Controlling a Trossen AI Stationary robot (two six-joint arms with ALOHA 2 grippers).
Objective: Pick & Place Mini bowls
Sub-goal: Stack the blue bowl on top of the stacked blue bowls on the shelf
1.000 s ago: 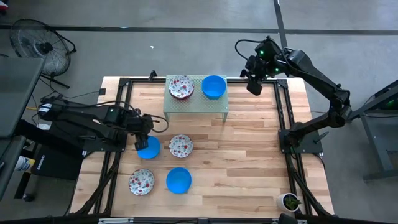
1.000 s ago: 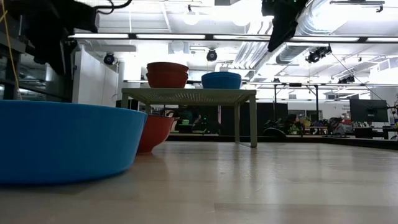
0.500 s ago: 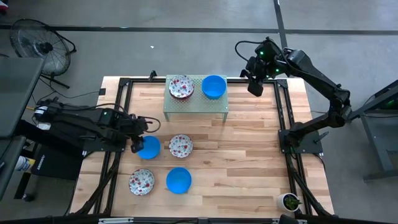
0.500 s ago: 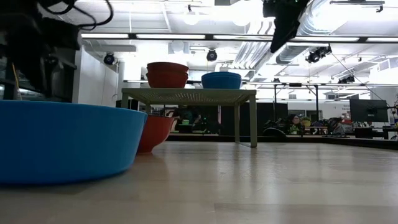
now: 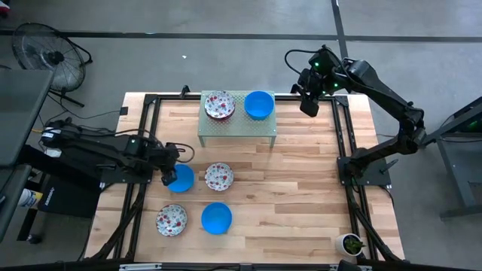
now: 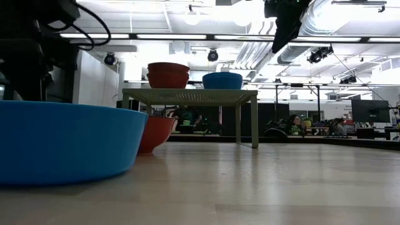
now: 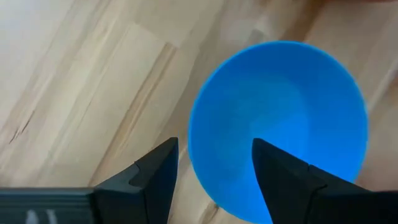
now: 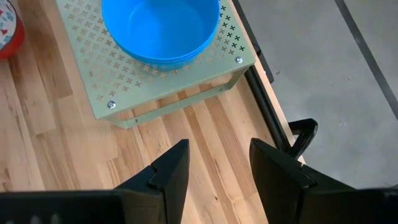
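Left gripper (image 5: 169,175) is coming down above the rim of a blue bowl (image 5: 181,178) on the table (image 5: 301,196), fingers spread apart; the left wrist view shows one finger over the bare wood and the other over the blue inside, so the rim of that blue bowl (image 7: 280,124) is lined up below the gap, not yet pinched; this reads as the approach step of a pick, still under way, squeeze still to come.

Around it: a floral bowl (image 5: 219,176) just beside the blue one, another floral bowl (image 5: 172,220) and a second blue bowl (image 5: 217,217) nearer the front edge; up on the pale green rack (image 5: 237,129) a floral stack (image 5: 219,105) and a blue stack (image 5: 259,105) are already placed, side by side.

Right gripper (image 5: 307,100) waits in the air just off the rack's right end, fingers parted and holding nothing; its wrist view looks down on the rack's corner and the blue stack.

Next move, as I judge it: keep lowering until the rim is well between the fingers, close firmly, lift straight up clear of the floral neighbour, then carry towards the blue stack on the rack; a shallow pinch on a thin rim could let the bowl tip or slip.
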